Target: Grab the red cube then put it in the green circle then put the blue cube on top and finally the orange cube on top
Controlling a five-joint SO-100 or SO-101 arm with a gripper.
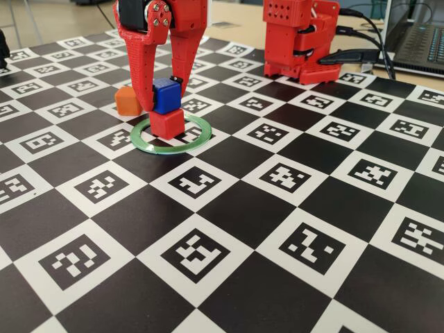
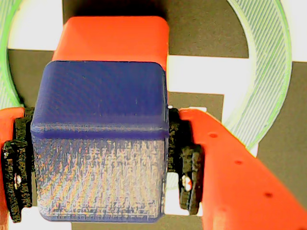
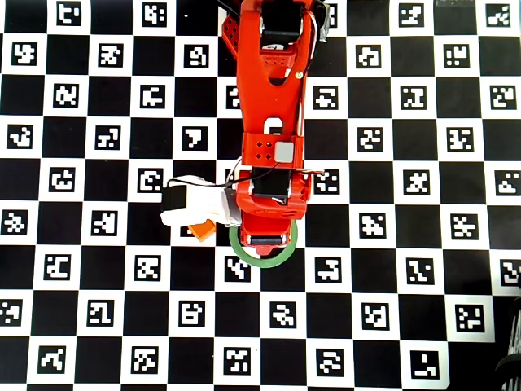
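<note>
The blue cube looks like matt printed plastic, its faces ribbed with fine layer lines that catch a faint sheen. The red cube looks matt and smoother. The green circle shows concentric printed ridges. The claw is matt red plastic with rough black pads. The orange cube appears matt. The bench carries a smooth, slightly glossy printed checker sheet.

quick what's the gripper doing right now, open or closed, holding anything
Gripper: closed on the blue cube, which sits on the red cube inside the green circle.
</note>
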